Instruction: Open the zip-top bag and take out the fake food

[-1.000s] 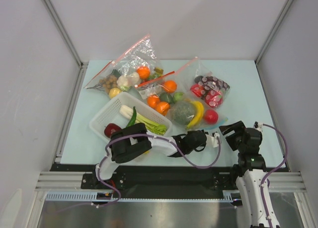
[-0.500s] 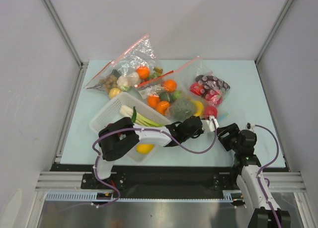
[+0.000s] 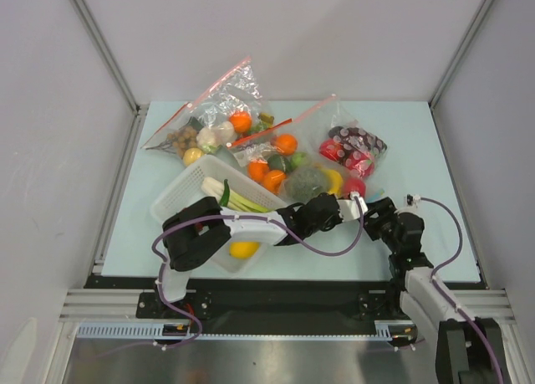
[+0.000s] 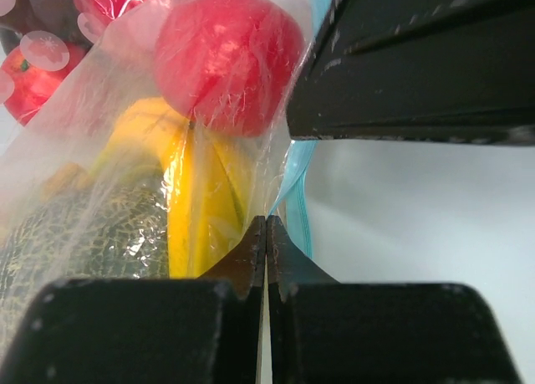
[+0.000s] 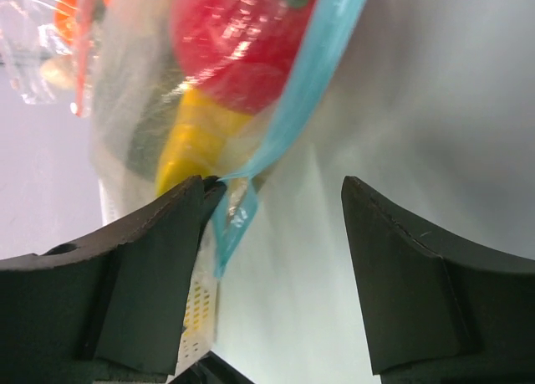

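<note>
The zip-top bag [image 3: 322, 181] lies mid-table, clear with a light blue zip strip [image 5: 292, 91] along its near right edge. Inside it are a netted melon [image 3: 307, 183], a yellow banana [image 4: 196, 192] and a red round fruit [image 4: 226, 53]. My left gripper [image 3: 354, 203] is shut, its tips [image 4: 266, 227] pinching the bag's film just beside the strip. My right gripper [image 3: 374, 213] is open; its jaws [image 5: 276, 187] stand wide at the bag's corner, the strip's end touching its left finger [image 5: 180, 212]. It also fills the top right of the left wrist view [image 4: 410, 58].
A white basket [image 3: 178, 196] with leek, lemon and other toy produce stands left of the bag, under my left arm. Two clear bags with red strips [image 3: 219, 108] [image 3: 280, 145] lie behind, and a bag of red items [image 3: 355, 145] at the back right.
My left gripper rose a little at the bag's near edge and is now shut on it. My right gripper moved forward and left up to the bag's corner.
</note>
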Robot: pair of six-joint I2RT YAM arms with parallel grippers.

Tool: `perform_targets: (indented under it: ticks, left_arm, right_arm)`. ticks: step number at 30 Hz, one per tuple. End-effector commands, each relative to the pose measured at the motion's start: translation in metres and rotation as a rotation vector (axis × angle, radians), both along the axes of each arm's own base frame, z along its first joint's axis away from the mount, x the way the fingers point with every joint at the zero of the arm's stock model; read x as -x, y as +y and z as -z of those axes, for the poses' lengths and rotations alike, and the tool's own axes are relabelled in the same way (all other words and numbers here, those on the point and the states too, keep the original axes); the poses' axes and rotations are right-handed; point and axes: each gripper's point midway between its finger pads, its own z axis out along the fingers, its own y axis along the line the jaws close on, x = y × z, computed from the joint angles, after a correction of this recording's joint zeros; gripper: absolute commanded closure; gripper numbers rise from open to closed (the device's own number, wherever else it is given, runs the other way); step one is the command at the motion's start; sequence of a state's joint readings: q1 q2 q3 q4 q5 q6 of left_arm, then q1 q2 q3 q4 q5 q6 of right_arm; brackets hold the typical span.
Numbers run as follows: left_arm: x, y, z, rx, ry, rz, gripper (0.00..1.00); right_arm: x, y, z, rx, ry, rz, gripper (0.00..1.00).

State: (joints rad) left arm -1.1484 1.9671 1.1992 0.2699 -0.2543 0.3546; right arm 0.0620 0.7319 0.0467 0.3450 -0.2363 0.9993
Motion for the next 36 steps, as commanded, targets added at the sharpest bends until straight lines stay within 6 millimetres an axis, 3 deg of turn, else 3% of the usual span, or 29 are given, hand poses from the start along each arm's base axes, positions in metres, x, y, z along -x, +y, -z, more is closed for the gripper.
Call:
perform_targets:
  ticks: [1, 6, 11, 14, 20, 26, 31, 36]
  left_arm:
    - [-0.006, -0.005, -0.047, 0.121, -0.021, -0.012, 1.00]
    - [-0.005, -0.005, -0.049, 0.123, -0.019, -0.008, 1.00]
    - [-0.002, -0.005, -0.047, 0.123, -0.013, 0.001, 1.00]
    - [-0.001, -0.004, -0.046, 0.123, -0.009, 0.005, 1.00]
    - [0.002, -0.003, -0.045, 0.120, 0.001, 0.016, 1.00]
    - [0.006, -0.002, -0.044, 0.125, 0.017, 0.024, 1.00]
    - [0.006, -0.003, -0.041, 0.117, 0.031, 0.025, 0.99]
    - [0.005, -0.003, -0.038, 0.110, 0.034, 0.017, 0.89]
  right_arm:
    - [-0.014, 0.000, -0.016, -0.012, -0.085, 0.023, 0.29]
    - [-0.023, 0.003, -0.010, -0.015, -0.072, 0.019, 0.30]
    - [-0.034, 0.005, -0.018, -0.006, -0.110, 0.021, 0.32]
    - [-0.041, 0.004, -0.020, 0.001, -0.118, 0.030, 0.40]
    - [-0.050, 0.007, -0.018, -0.018, -0.109, 0.027, 0.70]
    - [-0.057, 0.008, -0.027, -0.031, -0.127, 0.027, 0.90]
    - [-0.059, 0.009, -0.032, -0.030, -0.125, 0.024, 0.98]
    - [-0.059, 0.007, -0.037, -0.024, -0.134, 0.032, 1.00]
